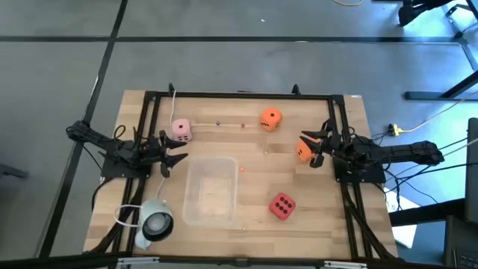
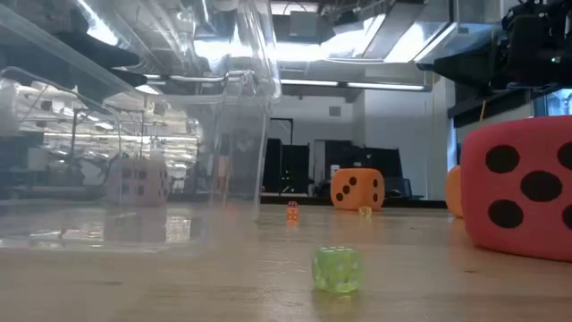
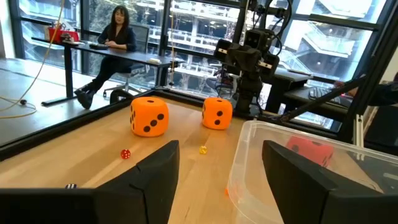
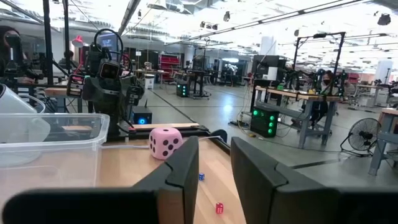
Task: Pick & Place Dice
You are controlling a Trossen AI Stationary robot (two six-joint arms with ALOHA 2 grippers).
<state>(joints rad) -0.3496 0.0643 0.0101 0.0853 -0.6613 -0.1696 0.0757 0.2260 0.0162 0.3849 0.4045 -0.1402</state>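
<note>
Four dice rest on the wooden table. The pale pink die (image 1: 181, 130) lies at the far left, one orange die (image 1: 270, 119) at the far middle, the red die (image 1: 281, 205) near right. The second orange die (image 1: 303, 152) sits just under my right gripper (image 1: 311, 148), which hangs open above it and apart from it; in the low view that gripper (image 2: 500, 45) is well above the table. My left gripper (image 1: 169, 154) waits open by the clear bin's left side. In the left wrist view both orange dice (image 3: 148, 116) (image 3: 217, 112) stand upright.
A clear plastic bin (image 1: 211, 190) stands in the table's middle, near side. A white round object (image 1: 155, 222) with a cable lies at the near left corner. Tiny dice are scattered about, among them a green one (image 2: 337, 268) and a red one (image 3: 125, 154). A black frame (image 1: 239, 96) edges the table.
</note>
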